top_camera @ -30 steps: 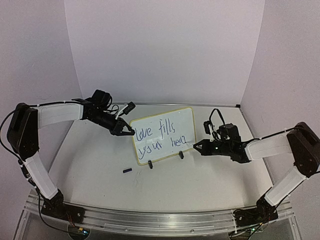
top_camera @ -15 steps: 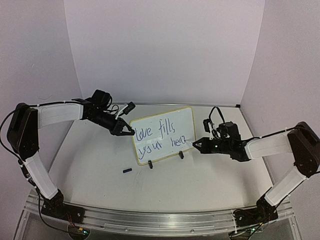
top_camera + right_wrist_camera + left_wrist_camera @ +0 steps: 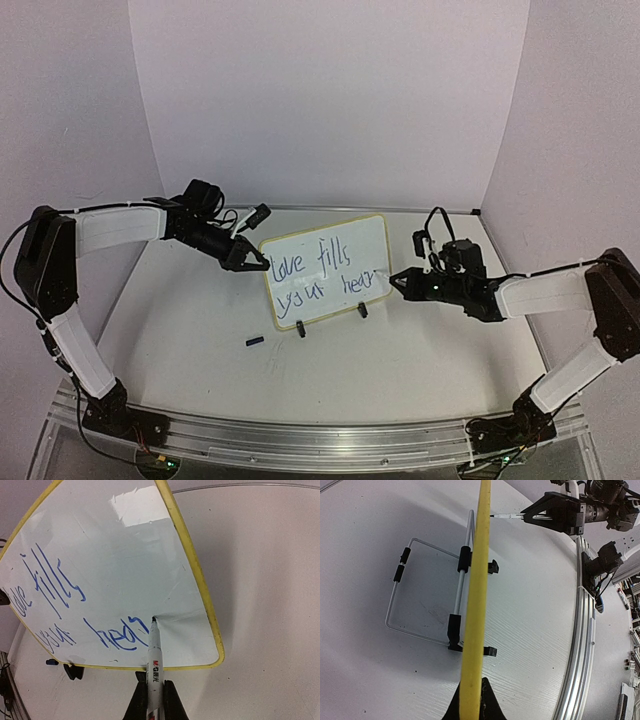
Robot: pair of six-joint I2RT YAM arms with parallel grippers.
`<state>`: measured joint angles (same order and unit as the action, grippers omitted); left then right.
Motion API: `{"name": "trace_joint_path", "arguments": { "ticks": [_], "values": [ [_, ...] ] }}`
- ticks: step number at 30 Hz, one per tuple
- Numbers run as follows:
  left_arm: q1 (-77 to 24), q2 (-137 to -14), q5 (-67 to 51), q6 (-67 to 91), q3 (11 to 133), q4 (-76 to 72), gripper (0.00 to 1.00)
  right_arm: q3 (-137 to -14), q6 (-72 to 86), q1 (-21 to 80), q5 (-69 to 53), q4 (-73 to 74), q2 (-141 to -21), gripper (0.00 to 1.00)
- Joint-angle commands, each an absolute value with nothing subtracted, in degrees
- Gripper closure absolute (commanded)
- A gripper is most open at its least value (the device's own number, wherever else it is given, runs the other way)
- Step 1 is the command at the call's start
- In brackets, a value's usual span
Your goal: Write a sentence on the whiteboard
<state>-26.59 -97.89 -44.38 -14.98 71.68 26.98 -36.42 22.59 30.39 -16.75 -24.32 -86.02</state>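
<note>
Top external view gives me the small rectangular whiteboard with rounded corners and a thin pale-yellow rim, propped near the middle of the white bench and tilted back. It rests on two small black clip feet. The blue handwritten sentence runs in two lines: "love fills" above, and "your" below followed by a word I read as roughly "hear".

On the right wrist camera I see a white felt-tip marker with its dark tip touching the board surface just after that last word, close to the lower right corner. The right end effector is clamped around the marker's barrel.

At the board's left edge, the left end effector is closed on the rim; its wrist view shows the yellow edge running straight between the fingers. From that side I also see a grey wire stand behind the board.

One small dark-blue piece lies on the bench, in front of the board's left corner and apart from it.
</note>
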Motion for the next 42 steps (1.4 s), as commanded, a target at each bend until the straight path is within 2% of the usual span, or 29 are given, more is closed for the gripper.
{"name": "trace_joint_path", "arguments": {
  "ticks": [1,16,30,42],
  "values": [
    [-27.0,-98.5,-39.1,-18.0,72.5,28.8,1.0,-36.3,22.6,30.2,-16.4,-25.2,-83.7,1.0],
    [-27.0,-98.7,-39.1,-18.1,72.5,28.9,1.0,-38.0,22.7,30.2,-16.3,-25.0,-86.2,1.0],
    [-27.0,-98.5,-39.0,-18.0,72.6,28.8,1.0,-37.5,24.1,29.6,-9.2,-22.2,-84.5,1.0],
    [-27.0,-98.5,-39.1,-18.0,72.5,28.8,1.0,-36.3,21.8,29.6,-14.2,-22.1,-80.1,1.0]
  ]
}}
